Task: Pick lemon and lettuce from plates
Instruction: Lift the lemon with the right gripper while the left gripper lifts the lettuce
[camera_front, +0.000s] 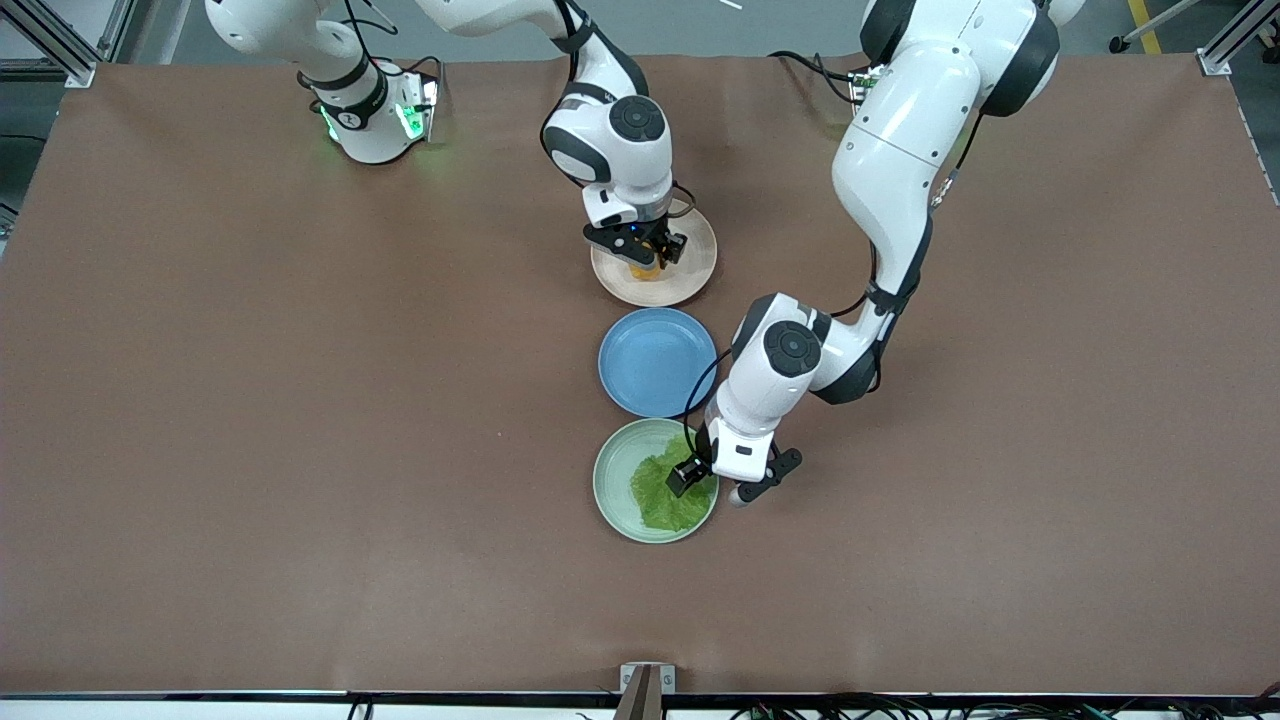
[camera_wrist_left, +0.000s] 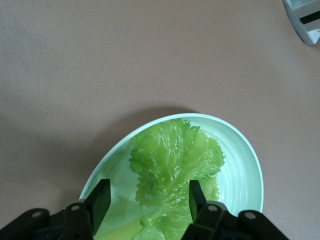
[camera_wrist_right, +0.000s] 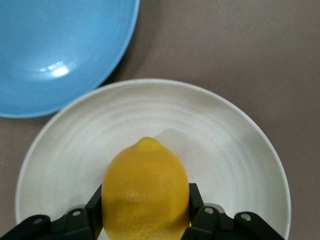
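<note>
The yellow lemon (camera_front: 643, 268) is on the beige-pink plate (camera_front: 700, 262). My right gripper (camera_front: 645, 255) is shut on it, and in the right wrist view the fingers (camera_wrist_right: 194, 200) press both sides of the lemon (camera_wrist_right: 145, 190) over the plate (camera_wrist_right: 225, 145). The green lettuce (camera_front: 660, 495) lies on the mint green plate (camera_front: 610, 490). My left gripper (camera_front: 712, 480) hangs low over it, open. In the left wrist view the gripper (camera_wrist_left: 147, 200) straddles the lettuce (camera_wrist_left: 175, 165) on the plate (camera_wrist_left: 245, 165), with its fingers apart.
An empty blue plate (camera_front: 655, 360) lies between the two task plates, and it also shows in the right wrist view (camera_wrist_right: 55, 50). The three plates form a line down the middle of the brown table (camera_front: 250, 400).
</note>
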